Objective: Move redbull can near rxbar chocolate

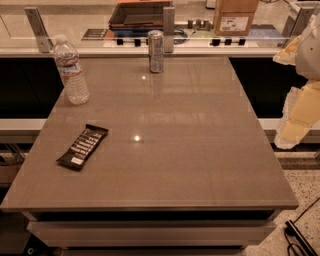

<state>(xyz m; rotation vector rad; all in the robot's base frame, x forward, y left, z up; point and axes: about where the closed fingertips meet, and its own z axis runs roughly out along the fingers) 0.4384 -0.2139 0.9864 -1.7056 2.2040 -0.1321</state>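
The redbull can (156,51) is a slim silver-grey can standing upright at the far edge of the grey table (190,150), near the middle. The rxbar chocolate (83,146) is a flat black bar with white text, lying at the front left of the table. My gripper (296,117) is pale yellow and white. It hangs off the table's right side, beyond the edge, far from both the can and the bar, and holds nothing that I can see.
A clear plastic water bottle (71,70) stands at the far left of the table. Behind the table runs a glass rail with metal posts (168,29), and a cardboard box (234,16) and a dark tray (140,14) sit beyond it. Cables (300,237) lie on the floor at the front right.
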